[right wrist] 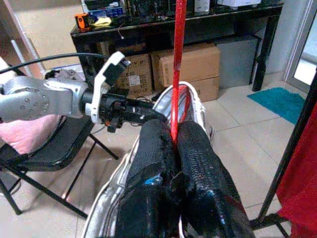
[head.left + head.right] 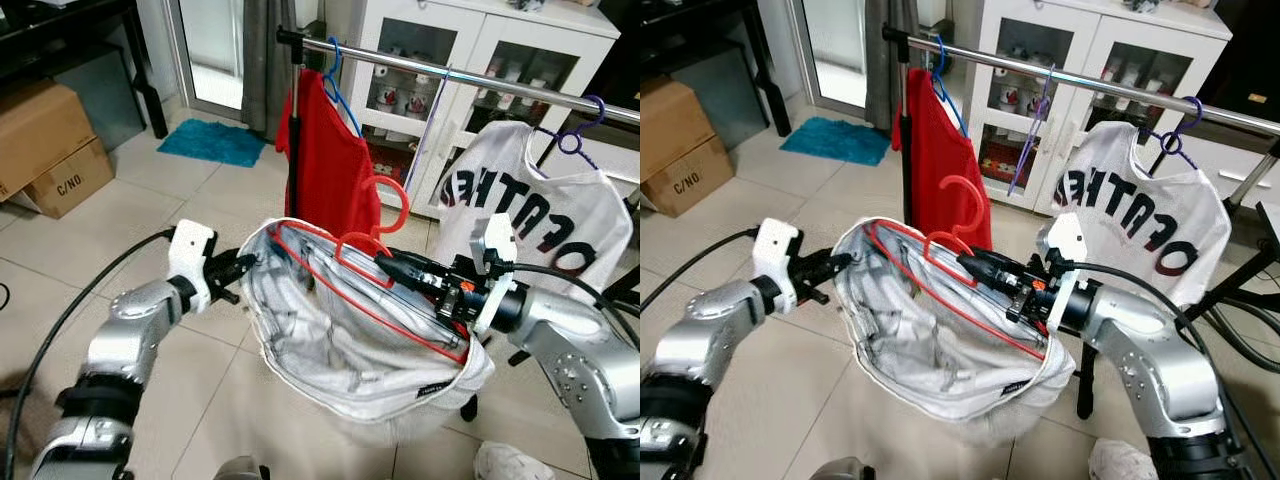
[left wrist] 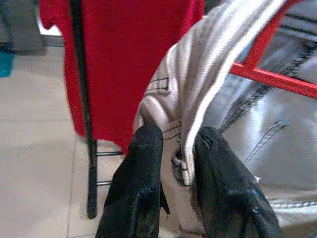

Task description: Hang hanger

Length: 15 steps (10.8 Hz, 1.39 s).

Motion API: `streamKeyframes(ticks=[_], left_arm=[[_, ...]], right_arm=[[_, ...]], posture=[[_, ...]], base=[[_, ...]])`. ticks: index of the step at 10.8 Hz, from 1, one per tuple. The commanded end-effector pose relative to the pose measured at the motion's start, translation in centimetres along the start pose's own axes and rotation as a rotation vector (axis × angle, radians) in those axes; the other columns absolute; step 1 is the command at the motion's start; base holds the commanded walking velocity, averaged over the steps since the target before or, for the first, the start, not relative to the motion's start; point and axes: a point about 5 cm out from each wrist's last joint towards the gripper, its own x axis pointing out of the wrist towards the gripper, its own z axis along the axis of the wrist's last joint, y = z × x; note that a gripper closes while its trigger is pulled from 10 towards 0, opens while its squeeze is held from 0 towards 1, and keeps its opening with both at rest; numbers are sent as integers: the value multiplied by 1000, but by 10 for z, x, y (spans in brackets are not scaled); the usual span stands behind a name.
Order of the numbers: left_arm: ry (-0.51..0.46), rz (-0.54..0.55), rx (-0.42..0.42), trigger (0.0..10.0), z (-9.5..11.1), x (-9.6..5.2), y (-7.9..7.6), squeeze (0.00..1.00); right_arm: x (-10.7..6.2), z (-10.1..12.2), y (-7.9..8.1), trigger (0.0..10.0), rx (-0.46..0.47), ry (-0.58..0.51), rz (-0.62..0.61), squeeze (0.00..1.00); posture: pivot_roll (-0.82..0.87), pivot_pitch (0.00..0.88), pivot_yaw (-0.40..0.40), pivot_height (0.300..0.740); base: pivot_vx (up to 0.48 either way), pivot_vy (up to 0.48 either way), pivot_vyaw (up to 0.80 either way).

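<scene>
Red plastic hanger (image 2: pixel 375 262) lies across a pale grey garment (image 2: pixel 350 350) stretched between both claws below the clothes rail (image 2: pixel 480 80) in the eye views. Left wrist view: left claw (image 3: pixel 176 148) clenched on the garment's hem. Right wrist view: right claw (image 1: pixel 174 144) clamped on the hanger's red bar.

head eyes: high, facing forward and down, share clothes rail (image 2: pixel 470 78) and white garment (image 2: pixel 340 350) | left wrist: close on garment hem | right wrist: close, faces left gripper (image 1: pixel 143 111)
</scene>
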Motion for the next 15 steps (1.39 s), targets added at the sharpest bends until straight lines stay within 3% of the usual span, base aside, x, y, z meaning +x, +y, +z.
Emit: streamKeyframes(ticks=[1,6,8,9,10,11,12,13,14,15], left_arm=[[-3,-7,15,0,4,4,0,0],[-20,48,20,0,13,-6,24,0],[-81,-43,3,0,33,-15,31,0],[-170,-71,-95,0,49,-19,36,0],[-316,-116,-249,0,71,-24,43,0],[-370,-166,-312,0,81,-27,46,0],[-421,-367,-382,0,101,-35,39,0],[-435,-447,-421,0,111,-38,36,0],[-416,-393,-425,0,109,-35,39,0],[-277,-145,-339,0,90,-21,49,0]], right_arm=[[0,18,2,0,-55,-56,40,0],[-4,21,-1,0,-68,-48,29,0],[-3,19,0,0,-77,-22,56,0],[-4,17,0,0,-71,-23,56,0],[-6,13,-2,0,-61,-18,51,0],[-7,12,-1,0,-61,-8,56,0],[-7,10,0,0,-64,6,65,0],[-7,9,-1,0,-59,-2,59,0],[-7,10,-2,0,-47,-25,49,0],[-5,19,-1,0,17,-144,3,0]], posture=[[21,0,-60,740],[18,0,-54,740],[22,0,-57,740],[24,0,-55,740],[27,0,-53,740],[29,0,-52,740],[29,0,-48,740],[29,0,-43,740],[30,0,-42,740],[29,0,-40,740]], base=[[0,0,0],[0,0,0],[0,0,0],[0,0,0],[0,0,0],[0,0,0],[0,0,0],[0,0,0],[0,0,0],[0,0,0]])
